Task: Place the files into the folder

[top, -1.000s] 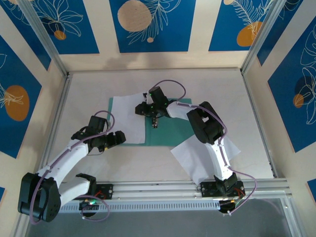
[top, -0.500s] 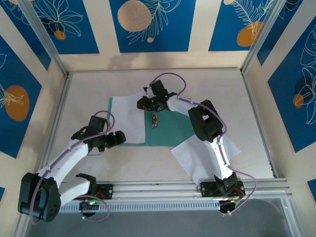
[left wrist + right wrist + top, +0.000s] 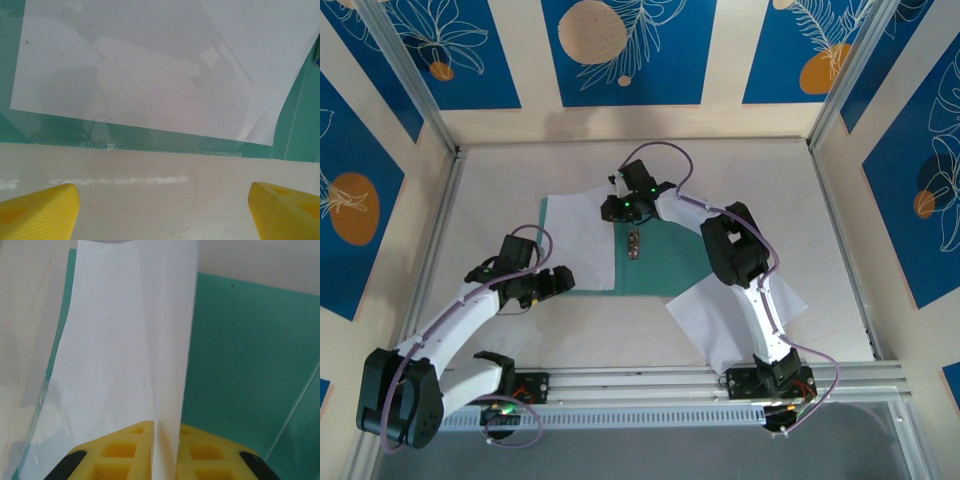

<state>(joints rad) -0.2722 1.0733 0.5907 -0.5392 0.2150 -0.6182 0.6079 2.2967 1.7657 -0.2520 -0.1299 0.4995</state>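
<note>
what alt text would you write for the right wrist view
The yellow right gripper is shut on the edge of a thin white sheet of paper, which stretches away over a flat teal-green card folder lying on a pale table.

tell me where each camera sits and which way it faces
Top external: above and behind the arms, facing down at the table; shows both arms, left gripper, right gripper, green folder, white sheet.
Left wrist: on the left arm, facing past its open yellow fingertips at that sheet on the folder.
Right wrist: on the right arm, facing along its fingers, shut on that sheet's edge.
Shared: both wrist views show the same sheet and folder.
</note>
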